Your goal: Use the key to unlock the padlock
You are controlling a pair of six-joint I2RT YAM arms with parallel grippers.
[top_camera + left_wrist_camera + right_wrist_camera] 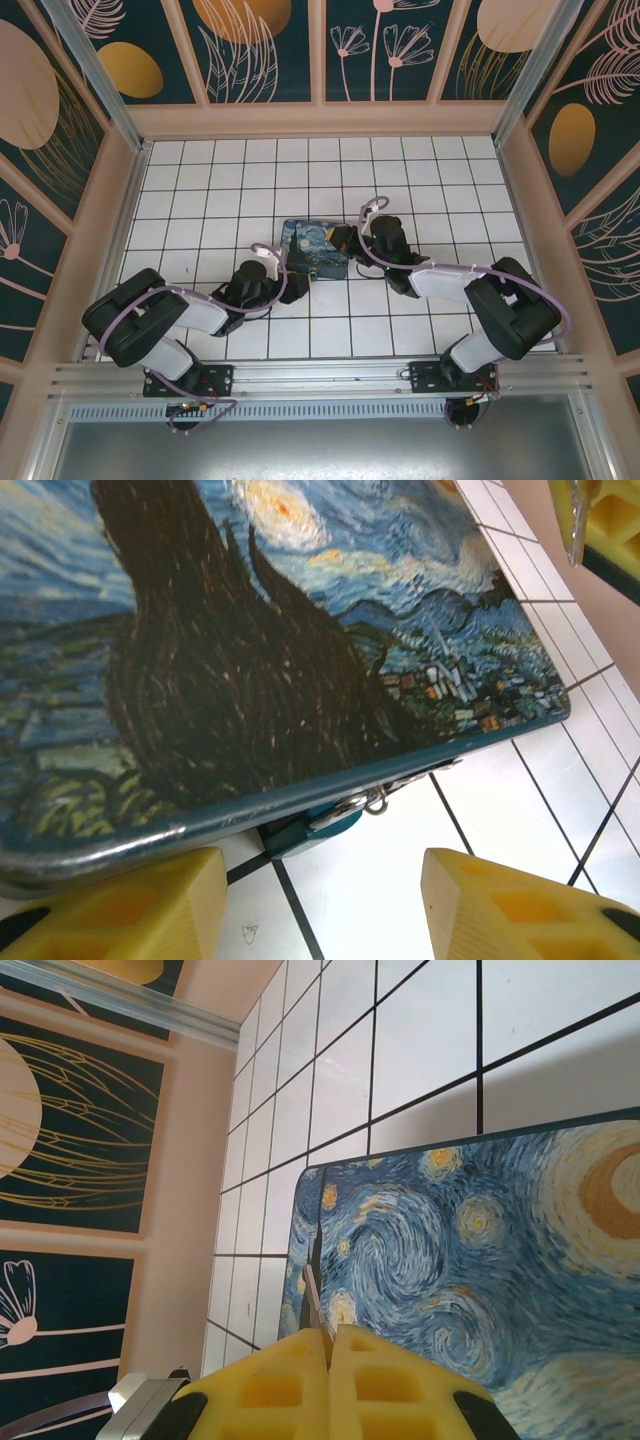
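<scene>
The padlock [322, 822] is small, with a dark blue body and a silvery shackle. It hangs at the near edge of the starry-night box [250, 650], partly tucked under the rim and resting on the white tile. My left gripper [320, 910] is open, its yellow fingers [130, 905] standing on either side of the padlock a short way in front of it. My right gripper [330, 1338] hovers above the box lid [470, 1250], shut on the key [313, 1305], whose thin metal blade sticks out from between the pads. In the top view the left gripper [291, 270] and right gripper [346, 240] flank the box [314, 248].
The white tiled floor [230, 190] is walled in by tan frames and floral panels [265, 45]. The right gripper's yellow fingers [600, 520] show at the top right of the left wrist view. Open tiles lie behind the box and to both sides.
</scene>
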